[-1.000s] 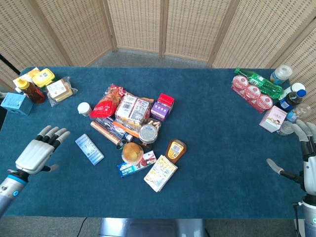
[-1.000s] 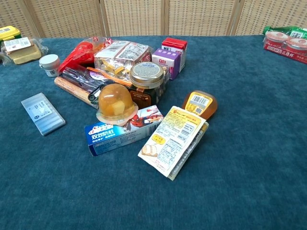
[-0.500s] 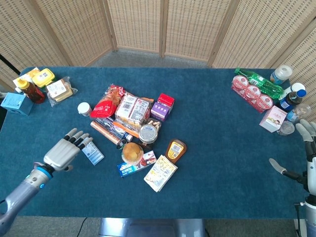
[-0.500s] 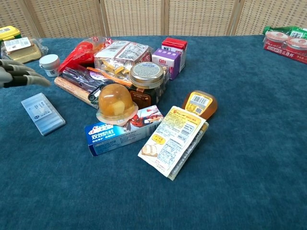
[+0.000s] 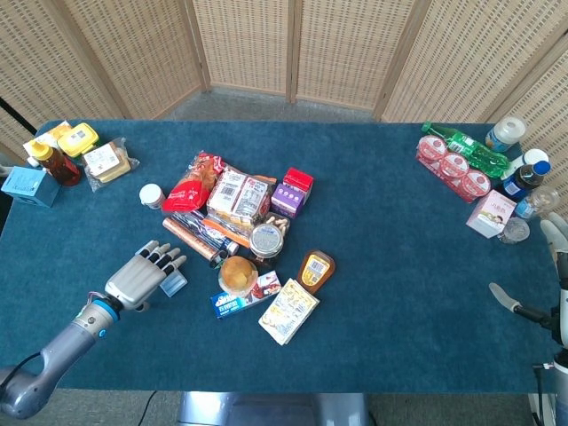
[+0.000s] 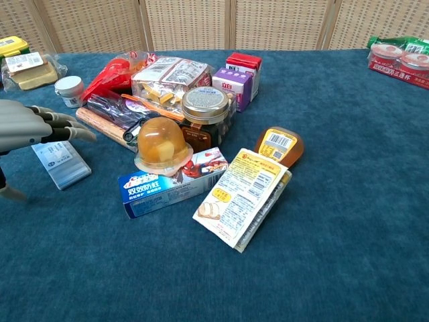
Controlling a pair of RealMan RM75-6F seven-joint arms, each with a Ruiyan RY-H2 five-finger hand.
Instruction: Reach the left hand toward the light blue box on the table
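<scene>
Left hand (image 5: 142,276) is released, fingers (image 6: 64,127) spread, hovering over the box (image 6: 60,163) – nothing held. Box lies flat on the table (image 5: 399,266), left of the pile. Right hand (image 5: 550,284) at the edge – grip indeterminate.

My left hand (image 5: 140,277) sits lower left, over the flat box (image 5: 171,282); snack pile (image 5: 235,209) center, bottles (image 5: 519,173) upper right.

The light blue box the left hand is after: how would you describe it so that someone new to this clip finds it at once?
Start at the heap of snacks mid-table and look to its left, toward the near edge, where the left hand hovers with fingers spread. The light blue box lies flat under those fingers, apart from the heap: thin, pale, with a small white label, unlike the colourful packets nearby.
</scene>
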